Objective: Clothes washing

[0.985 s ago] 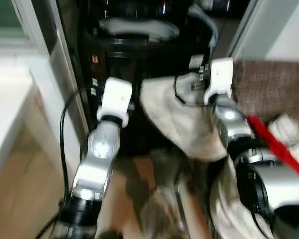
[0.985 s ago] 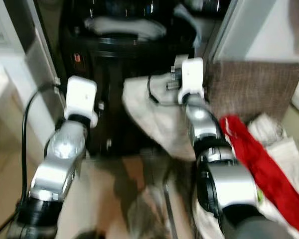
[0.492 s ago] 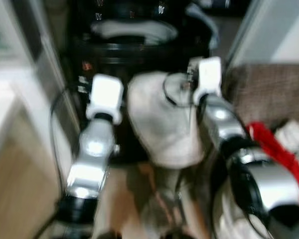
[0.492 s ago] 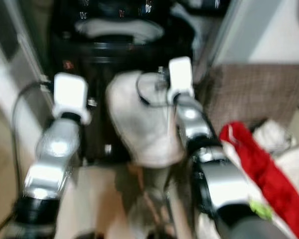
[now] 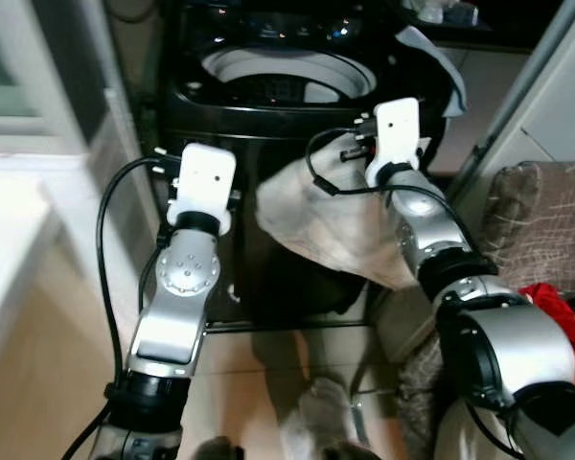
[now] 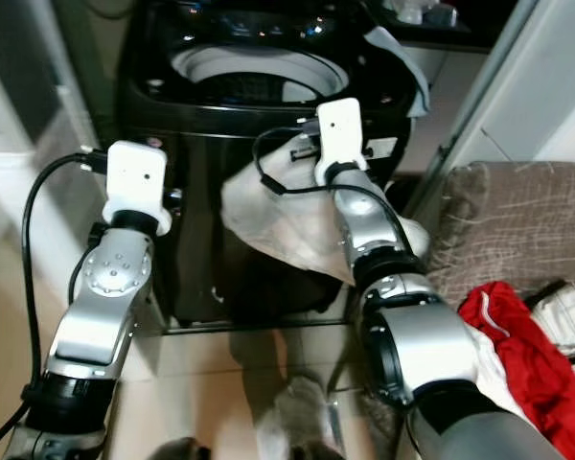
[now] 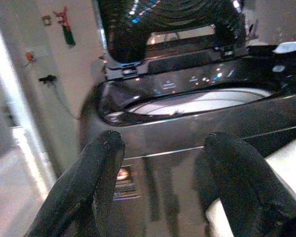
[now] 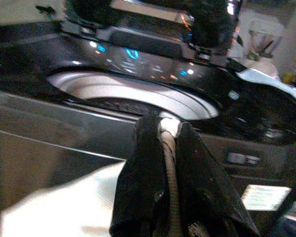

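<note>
A black top-loading washing machine [image 5: 268,144] stands ahead with its lid up and its white drum ring [image 5: 283,79] showing. My right gripper [image 8: 168,140] is shut on a white cloth [image 5: 335,225], which hangs in front of the machine just below its rim. In the right wrist view the cloth's edge [image 8: 170,163] runs pinched between the two black fingers. My left gripper [image 7: 160,145] is open with nothing in it and faces the machine's front left, a little below the rim. Its white wrist housing [image 5: 203,180] stands left of the cloth.
A grey-blue cloth [image 5: 433,59] drapes over the machine's right corner. A brown cushioned seat [image 5: 541,225] with a red garment [image 5: 561,311] and pale laundry stands at the right. A white counter [image 5: 14,240] is at the left, and a pale cloth [image 5: 311,422] lies on the floor.
The whole view has shifted and sharpened, so the camera moved. The white cloth stays in my right gripper, and both arms stay raised in front of the machine.
</note>
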`<state>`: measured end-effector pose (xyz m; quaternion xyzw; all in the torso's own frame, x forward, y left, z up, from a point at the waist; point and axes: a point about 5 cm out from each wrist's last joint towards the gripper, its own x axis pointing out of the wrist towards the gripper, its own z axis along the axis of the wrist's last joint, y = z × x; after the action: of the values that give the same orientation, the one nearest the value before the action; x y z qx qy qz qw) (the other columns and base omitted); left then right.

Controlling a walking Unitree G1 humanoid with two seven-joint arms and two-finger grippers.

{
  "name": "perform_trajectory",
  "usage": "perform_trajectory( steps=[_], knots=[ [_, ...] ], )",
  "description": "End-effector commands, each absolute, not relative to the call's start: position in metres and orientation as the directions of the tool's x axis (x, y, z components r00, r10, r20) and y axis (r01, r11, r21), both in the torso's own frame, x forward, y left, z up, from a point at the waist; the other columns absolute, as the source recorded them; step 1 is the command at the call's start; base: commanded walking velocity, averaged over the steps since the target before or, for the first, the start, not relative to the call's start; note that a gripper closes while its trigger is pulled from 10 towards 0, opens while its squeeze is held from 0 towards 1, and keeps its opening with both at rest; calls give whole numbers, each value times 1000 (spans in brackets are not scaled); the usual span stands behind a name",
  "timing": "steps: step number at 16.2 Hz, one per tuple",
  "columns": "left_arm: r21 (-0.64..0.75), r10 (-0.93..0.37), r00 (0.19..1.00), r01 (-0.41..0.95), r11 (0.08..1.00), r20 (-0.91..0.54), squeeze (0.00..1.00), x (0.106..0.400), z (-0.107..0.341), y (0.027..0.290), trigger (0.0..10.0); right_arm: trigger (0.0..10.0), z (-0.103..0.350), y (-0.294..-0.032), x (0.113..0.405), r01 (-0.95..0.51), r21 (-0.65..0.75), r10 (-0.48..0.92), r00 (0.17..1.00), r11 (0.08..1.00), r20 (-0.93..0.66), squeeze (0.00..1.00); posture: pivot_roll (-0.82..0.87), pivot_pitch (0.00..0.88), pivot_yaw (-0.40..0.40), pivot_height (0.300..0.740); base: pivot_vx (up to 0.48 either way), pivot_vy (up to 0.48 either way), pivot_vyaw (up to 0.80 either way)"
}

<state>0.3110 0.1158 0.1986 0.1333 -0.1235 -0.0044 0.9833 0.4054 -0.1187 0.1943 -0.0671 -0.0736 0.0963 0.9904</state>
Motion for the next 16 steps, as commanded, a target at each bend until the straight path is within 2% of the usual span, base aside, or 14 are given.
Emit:
perform_trajectory(
  steps=[1, 11, 13, 16],
  knots=[
    [282, -53, 971, -15, 959, 232, 0, 311, 197, 109, 10000, 10000, 207, -127, 408, -146, -148, 172, 968, 978, 183, 0, 112, 16, -88, 740, 0, 0, 0],
    [335, -84, 970, 3, 942, 228, 0, 312, 197, 108, 10000, 10000, 217, -125, 408, -142, -151, 175, 957, 978, 232, 0, 112, 8, -85, 740, 0, 0, 0],
    [326, -114, 962, 28, 945, 248, 0, 310, 199, 106, 10000, 10000, 221, -126, 409, -126, -148, 159, 958, 981, 240, 0, 117, 0, -88, 740, 360, 0, 0],
    [348, -126, 947, 17, 937, 295, 0, 310, 207, 106, 10000, 10000, 272, -128, 410, -72, -218, 162, 890, 973, 427, 0, 117, 0, -88, 740, 480, 0, 0]
  ],
)
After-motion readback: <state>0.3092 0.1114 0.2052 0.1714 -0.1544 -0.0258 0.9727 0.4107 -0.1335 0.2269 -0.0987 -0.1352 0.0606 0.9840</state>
